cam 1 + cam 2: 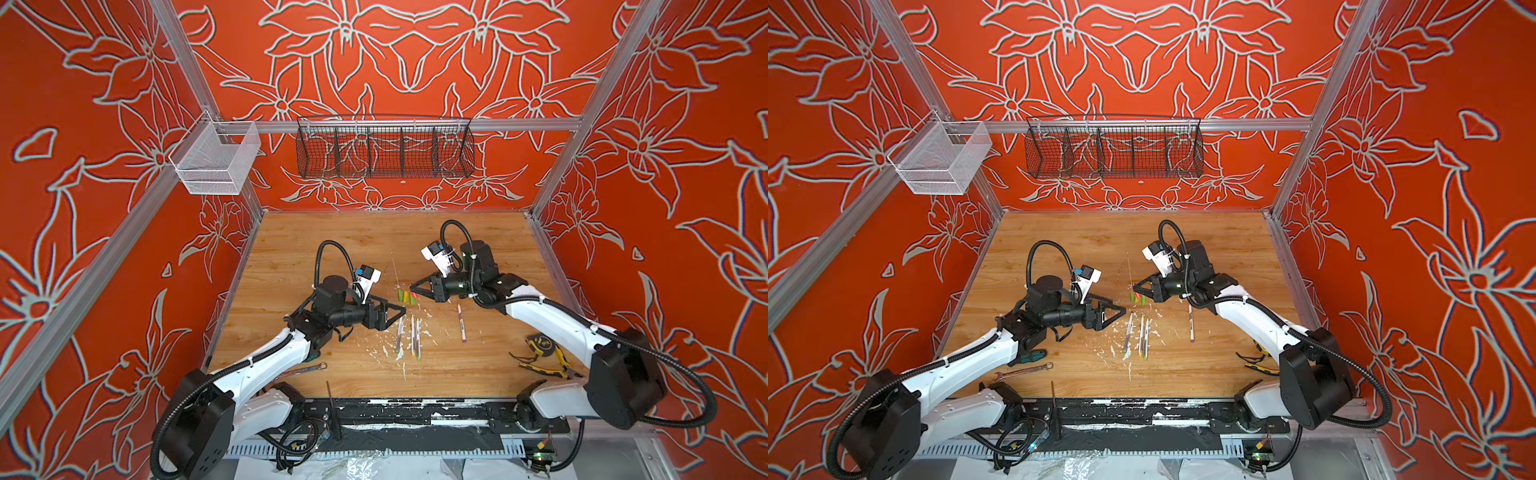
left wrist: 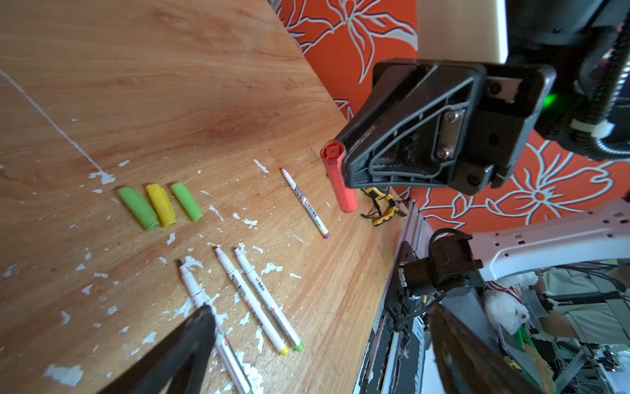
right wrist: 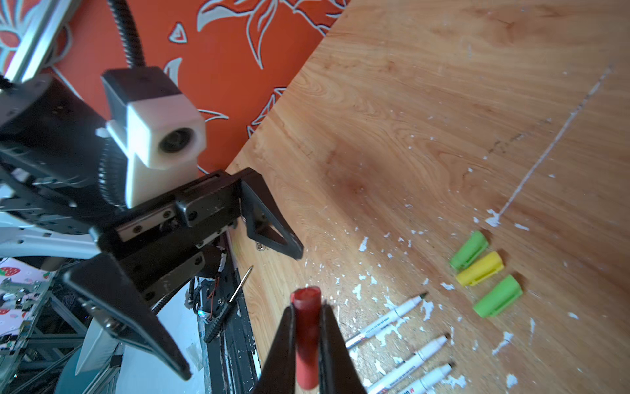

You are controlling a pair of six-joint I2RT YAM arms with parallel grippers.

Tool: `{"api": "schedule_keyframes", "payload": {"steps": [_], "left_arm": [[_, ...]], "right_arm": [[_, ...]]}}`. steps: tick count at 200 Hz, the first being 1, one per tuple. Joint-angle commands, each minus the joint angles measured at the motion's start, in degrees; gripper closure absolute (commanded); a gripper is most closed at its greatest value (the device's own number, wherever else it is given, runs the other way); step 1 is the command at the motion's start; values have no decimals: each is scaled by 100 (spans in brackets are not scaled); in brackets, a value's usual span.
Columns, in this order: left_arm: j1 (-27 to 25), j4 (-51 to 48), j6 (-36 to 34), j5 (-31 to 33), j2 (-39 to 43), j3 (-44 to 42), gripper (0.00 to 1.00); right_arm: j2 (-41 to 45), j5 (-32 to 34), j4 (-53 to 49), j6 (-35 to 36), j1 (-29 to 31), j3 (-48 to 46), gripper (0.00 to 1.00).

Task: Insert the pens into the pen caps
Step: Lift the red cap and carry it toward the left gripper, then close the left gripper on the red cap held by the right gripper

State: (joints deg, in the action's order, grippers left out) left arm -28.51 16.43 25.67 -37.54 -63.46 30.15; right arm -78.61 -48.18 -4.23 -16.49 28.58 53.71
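Observation:
Three white pens (image 1: 411, 337) (image 1: 1138, 337) lie side by side on the wooden table, and a fourth pen (image 1: 461, 323) (image 2: 305, 203) lies apart to their right. Two green pen caps (image 2: 138, 208) (image 2: 186, 202) and a yellow cap (image 2: 161, 204) lie in a row just behind the pens (image 3: 402, 361). My right gripper (image 3: 306, 308) (image 1: 412, 287) is shut on the red pen cap (image 3: 306, 334) (image 2: 341, 184), held above the table near the other caps (image 1: 405, 296). My left gripper (image 2: 320, 308) (image 1: 401, 309) hangs open over the three pens, holding nothing.
Yellow pliers and a tape measure (image 1: 544, 353) lie at the front right. A silver wrench (image 1: 305, 370) and a green-handled screwdriver (image 1: 1034, 355) lie at the front left under the left arm. White flecks cover the table round the pens. Wire baskets (image 1: 384, 149) hang on the back wall.

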Motion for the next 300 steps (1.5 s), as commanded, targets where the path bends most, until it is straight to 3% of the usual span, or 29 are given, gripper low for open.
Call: {"api": "schedule_keyframes", "payload": {"steps": [1, 47, 164, 240, 280, 300], "left_arm": [[-23, 981, 119, -350, 178, -190, 8], [-23, 1197, 173, -557, 194, -177, 29], [-23, 1570, 291, -759, -6, -99, 60], [-27, 1914, 491, -808, -109, -124, 67], [-23, 1948, 496, -825, -123, -133, 82], [-23, 1937, 497, -781, -96, -142, 83]], "right_arm": [[139, -364, 410, -169, 101, -137, 95], [214, -560, 953, -426, 300, -238, 95], [292, -631, 1046, -328, 609, -159, 96], [395, -702, 1253, -301, 738, -218, 96], [445, -755, 1328, -328, 763, -265, 96], [474, -763, 1328, -324, 779, -282, 96]]}}
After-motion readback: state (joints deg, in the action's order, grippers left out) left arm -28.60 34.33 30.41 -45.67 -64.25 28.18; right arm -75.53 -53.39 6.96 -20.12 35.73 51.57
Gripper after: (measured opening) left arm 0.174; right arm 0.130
